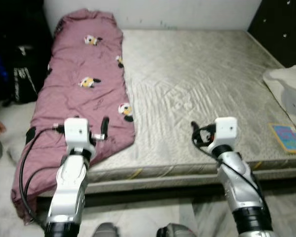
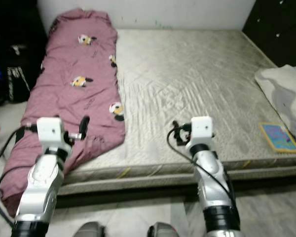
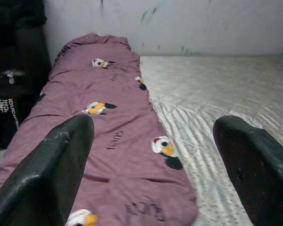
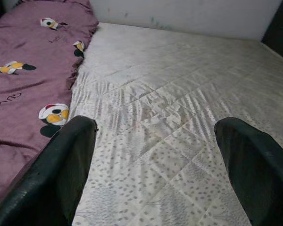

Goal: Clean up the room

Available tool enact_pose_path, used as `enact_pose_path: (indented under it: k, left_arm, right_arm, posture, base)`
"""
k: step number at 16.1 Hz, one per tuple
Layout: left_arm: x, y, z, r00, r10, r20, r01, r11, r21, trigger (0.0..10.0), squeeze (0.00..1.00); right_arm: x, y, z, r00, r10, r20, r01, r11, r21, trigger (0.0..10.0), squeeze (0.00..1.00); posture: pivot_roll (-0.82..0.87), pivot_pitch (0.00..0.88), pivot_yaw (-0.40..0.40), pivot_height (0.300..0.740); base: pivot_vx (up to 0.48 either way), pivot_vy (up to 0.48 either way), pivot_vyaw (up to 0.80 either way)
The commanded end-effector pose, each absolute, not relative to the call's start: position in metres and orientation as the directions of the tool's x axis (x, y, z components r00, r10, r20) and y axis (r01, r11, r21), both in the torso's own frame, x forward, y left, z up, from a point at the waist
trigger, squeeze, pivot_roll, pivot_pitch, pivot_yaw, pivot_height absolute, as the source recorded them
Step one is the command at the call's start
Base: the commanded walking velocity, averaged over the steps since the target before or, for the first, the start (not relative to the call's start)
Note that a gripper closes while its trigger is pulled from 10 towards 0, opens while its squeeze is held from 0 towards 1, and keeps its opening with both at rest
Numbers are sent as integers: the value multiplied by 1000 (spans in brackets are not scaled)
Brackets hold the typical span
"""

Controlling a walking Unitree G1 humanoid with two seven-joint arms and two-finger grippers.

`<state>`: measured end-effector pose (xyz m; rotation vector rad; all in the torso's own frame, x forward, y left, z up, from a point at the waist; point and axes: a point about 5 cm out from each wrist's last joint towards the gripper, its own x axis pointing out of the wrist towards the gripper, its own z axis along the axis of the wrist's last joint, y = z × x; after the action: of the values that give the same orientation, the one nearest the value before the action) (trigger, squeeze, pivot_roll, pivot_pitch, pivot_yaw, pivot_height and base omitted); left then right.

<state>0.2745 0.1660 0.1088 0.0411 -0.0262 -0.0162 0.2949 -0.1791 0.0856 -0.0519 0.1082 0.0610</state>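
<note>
- Left wrist view is showing the left gripper [image 3: 153, 165] with its two fingers spread wide and nothing between them, hovering over the near end of the mauve quilt [image 1: 84, 94] that's lying along the mattress's left side.
- Right gripper [image 4: 155, 174] is doing the same thing, jaws wide apart and empty, hanging over the bare mattress [image 1: 197, 98] just right of the quilt's near corner.
- My worry: the quilt is already spilling off the mattress's near left corner toward the floor, so grabbing only that loose edge is probably going to drag the whole thing down instead of tidying it.
- Also guessing the thick padding is going to bunch, so those thin fingers might be pinching just the top layer and slipping off.
- Black cable [image 1: 24, 163] looping off the left arm is dangling right by the hanging quilt, so it could be snagging there.
- Quilt itself is looking puffy and rumpled, mauve with little cartoon-face prints, running from the wall end of the mattress to its near edge.
- White cloth [image 1: 288, 89] and a colourful book [image 1: 287, 137] are sitting at the mattress's right edge, well apart from the quilt, so they're probably waiting for cleanup too.
</note>
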Motion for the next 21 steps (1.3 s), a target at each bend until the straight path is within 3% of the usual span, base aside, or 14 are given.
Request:
enact_pose_path:
  k: [1,12,21]
  left_arm:
    - [272,173,106,1000,6,6,-6,999,49,10000,0]
    - [274,169,109,1000,-4,23,3,999,50,10000,0]
    - [273,163,115,996,-53,69,50,998,45,10000,0]
  right_arm:
    - [297,-172,90,993,77,-92,-81,996,-46,10000,0]
    - [297,-170,89,991,96,-92,-100,994,-34,10000,0]
    - [296,-166,90,987,133,-85,-137,990,-41,10000,0]
  posture:
    - [-29,80,-49,740]
    - [-31,91,-49,740]
    - [-29,96,-48,740]
  base:
    - [0,476,0]
    - [0,476,0]
    - [30,0,120]
